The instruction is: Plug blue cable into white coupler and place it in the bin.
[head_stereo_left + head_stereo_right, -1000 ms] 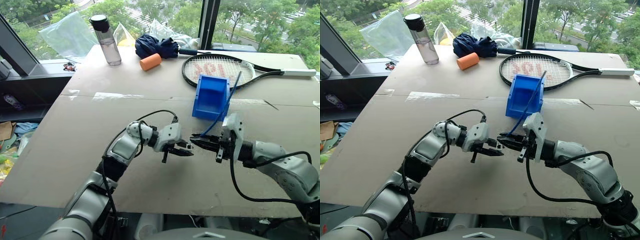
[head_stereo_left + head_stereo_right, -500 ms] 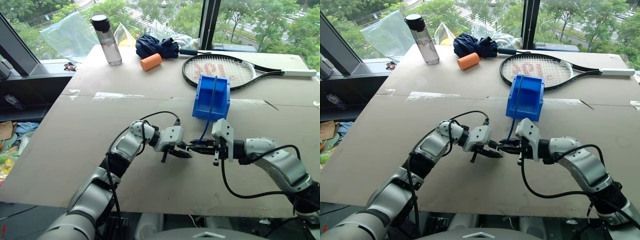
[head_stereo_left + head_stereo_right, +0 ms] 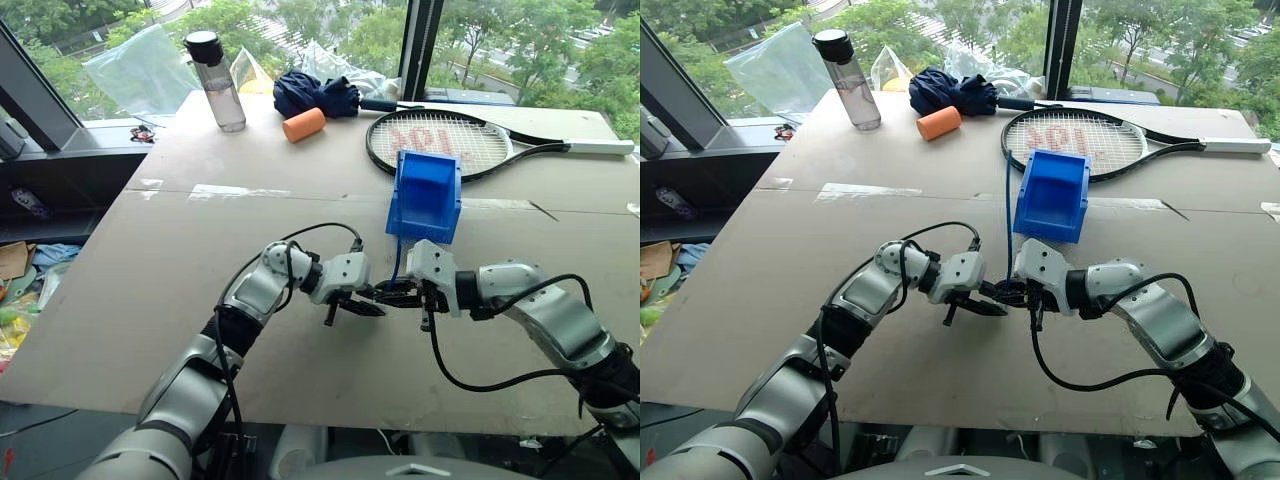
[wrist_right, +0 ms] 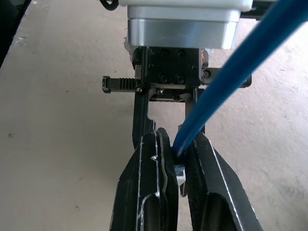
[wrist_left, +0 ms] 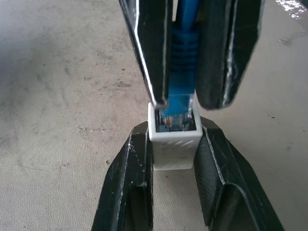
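Right gripper (image 3: 400,296) has swung in twd the left gripper (image 3: 362,303) since a sec ago, and the blue cable (image 3: 1007,215), which leaned out to the right, now stands nearly upright. Right fingers are clamped on the cable just behind its plug; left ones pinch the white coupler (image 5: 174,144) over the table (image 3: 150,290). Plug tip sits in the socket mouth, prob not fully seated, hard to tell. So mating's underway; the bin (image 3: 425,195) waits just behind, w/ nothing in it yet.
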